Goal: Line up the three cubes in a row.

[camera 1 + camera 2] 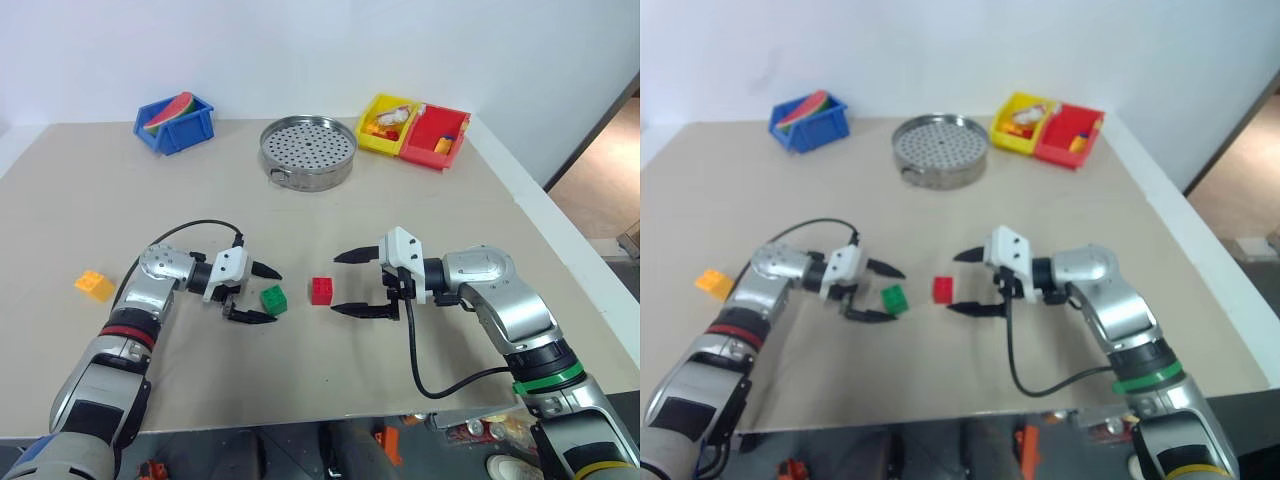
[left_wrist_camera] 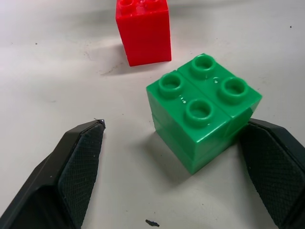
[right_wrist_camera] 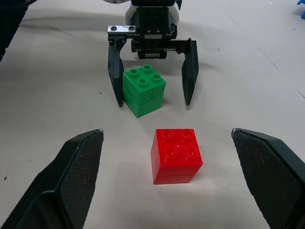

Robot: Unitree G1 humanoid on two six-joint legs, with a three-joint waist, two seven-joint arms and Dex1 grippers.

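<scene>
Near the middle of the bench (image 1: 330, 215), the green cube (image 1: 273, 298) and the red cube (image 1: 322, 290) stand side by side, slightly apart, studs up. The left gripper (image 1: 262, 294) has its fingers spread around the green cube, one finger (image 2: 274, 167) touching or just beside its side and the other apart from it; the right gripper (image 1: 343, 283) has its fingers spread wide, clear of the red cube. Well apart, at the bench's left side, lies the orange-yellow cube (image 1: 94, 285).
</scene>
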